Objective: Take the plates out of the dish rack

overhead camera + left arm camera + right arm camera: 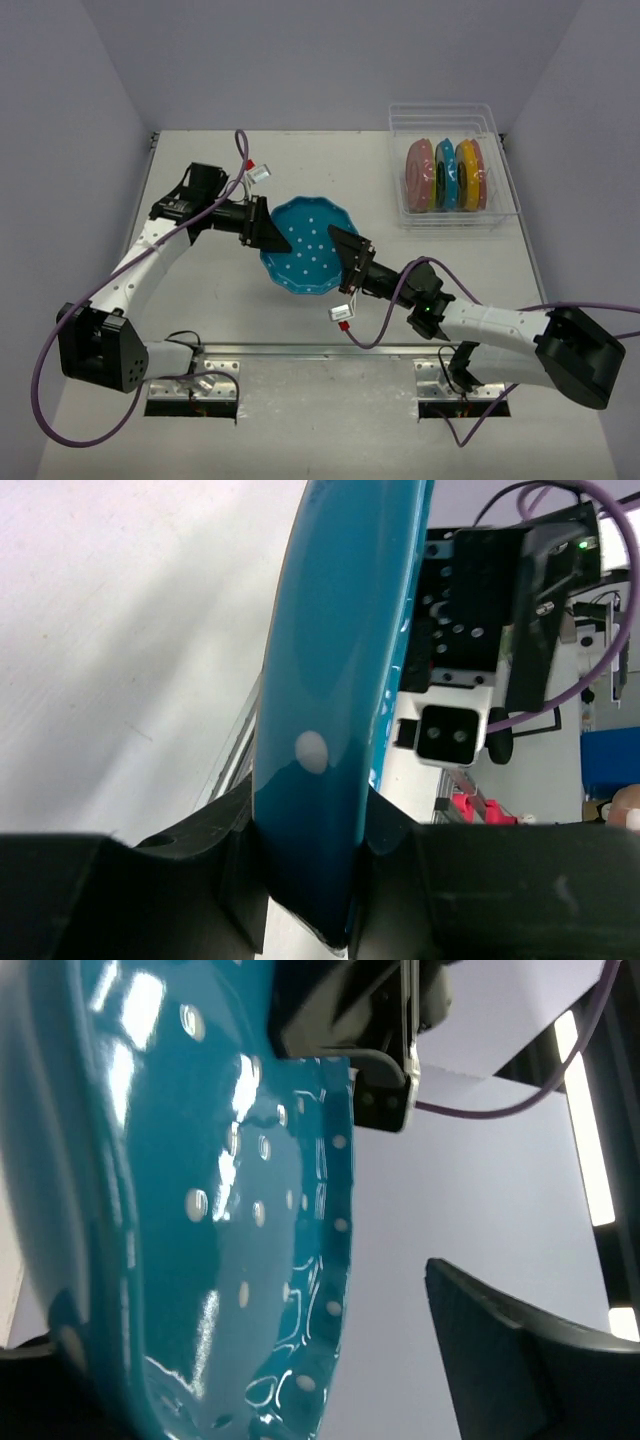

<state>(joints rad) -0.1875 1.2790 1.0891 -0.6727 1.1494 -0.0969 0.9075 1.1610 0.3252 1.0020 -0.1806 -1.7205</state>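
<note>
Mid-table, a blue plate (pixel 305 245) w/ white dots sits between the two arms, face tilted up toward the overhead cam. The left gripper (pixel 278 238) is on its left rim. From the left wrist cam the fingers (pixel 225 880) are pressed tight on either side of the plate's edge, pinching it. The right gripper (pixel 342 248) is at the opposite rim, lower right. On its wrist cam one finger (pixel 510 1350) stands apart from the plate w/ a clear gap, so that one's spread, not clamping. The plate hangs above the table. The dish rack (pixel 455 222), clear plastic, is at the far right corner, well apart from the arms. The other plates (pixel 449 175) stand on edge in it side by side: pink, blue, orange-yellow, pink at the end.
</note>
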